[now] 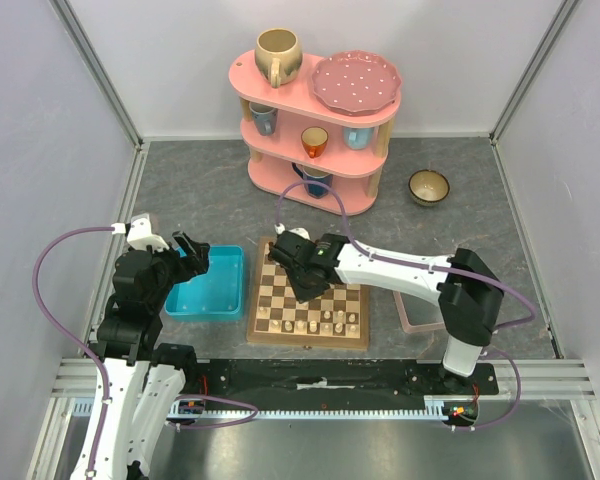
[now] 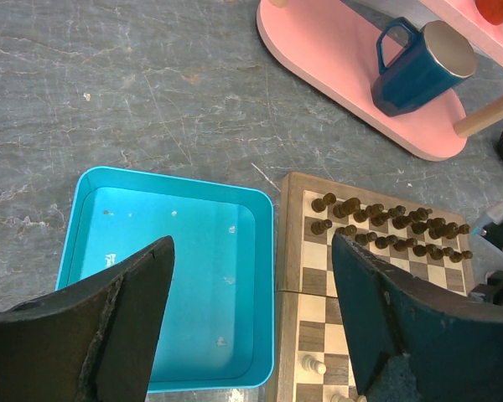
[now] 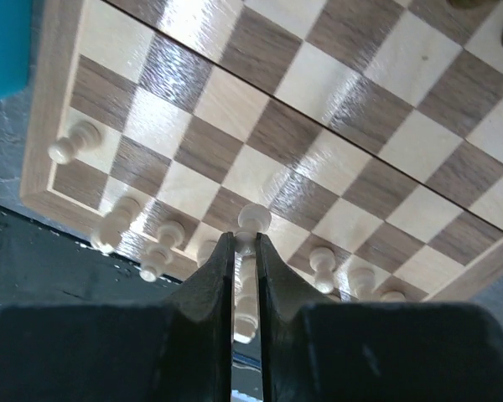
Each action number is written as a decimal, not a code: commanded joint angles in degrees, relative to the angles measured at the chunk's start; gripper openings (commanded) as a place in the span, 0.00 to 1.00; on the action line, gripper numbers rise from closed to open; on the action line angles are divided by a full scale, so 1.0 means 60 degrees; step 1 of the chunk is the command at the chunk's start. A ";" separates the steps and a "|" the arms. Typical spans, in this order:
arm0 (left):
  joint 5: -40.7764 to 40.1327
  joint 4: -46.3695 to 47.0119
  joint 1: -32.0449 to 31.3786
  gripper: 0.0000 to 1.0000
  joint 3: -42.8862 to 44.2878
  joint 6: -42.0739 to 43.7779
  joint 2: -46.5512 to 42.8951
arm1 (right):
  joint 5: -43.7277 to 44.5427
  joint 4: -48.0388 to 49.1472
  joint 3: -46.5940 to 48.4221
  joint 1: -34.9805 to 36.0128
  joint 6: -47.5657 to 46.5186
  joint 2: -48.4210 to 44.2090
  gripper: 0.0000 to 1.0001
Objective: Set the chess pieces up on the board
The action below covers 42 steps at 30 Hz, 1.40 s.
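My right hand (image 3: 246, 244) is drawn nearly closed, its two dark fingers (image 3: 210, 285) pinching a small pale cream wooden pawn (image 3: 253, 220) by its head end, with the round foot poking out past the tips. It sits over the near rows of the square wooden chessboard with light and dark brown checks (image 3: 235, 109), a little left of the board's middle and just behind the other pale cream wooden chessmen (image 3: 159, 251) lined along the board's near edge. I cannot tell whether its base is down on a square yet. I judge the piece to be very light, stiff and smooth, with a narrow foot that would topple at a nudge, so the head end seems the right hold (though the rounded head itself could squirt out). Its neighbours stand close, so letting go calls for a small opening and a straight lift. My left hand (image 2: 251, 251) is spread wide and empty over the turquoise plastic tray (image 2: 193, 293) just left of the board; the dark brown chessmen (image 2: 386, 222) fill the board's far rows.
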 commanded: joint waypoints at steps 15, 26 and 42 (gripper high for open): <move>0.0114 0.0449 0.0044 0.82 -0.0077 0.0133 -0.0034 | -0.0336 0.0536 -0.1439 0.0075 0.0381 -0.1034 0.15; 0.0100 0.0464 0.0044 0.82 -0.0063 0.0133 -0.0034 | -0.0424 0.0594 -0.1806 0.0060 0.0425 -0.1284 0.15; 0.0100 0.0449 0.0044 0.82 -0.0063 0.0118 -0.0049 | -0.0424 0.0712 -0.1674 0.0075 0.0381 -0.0991 0.17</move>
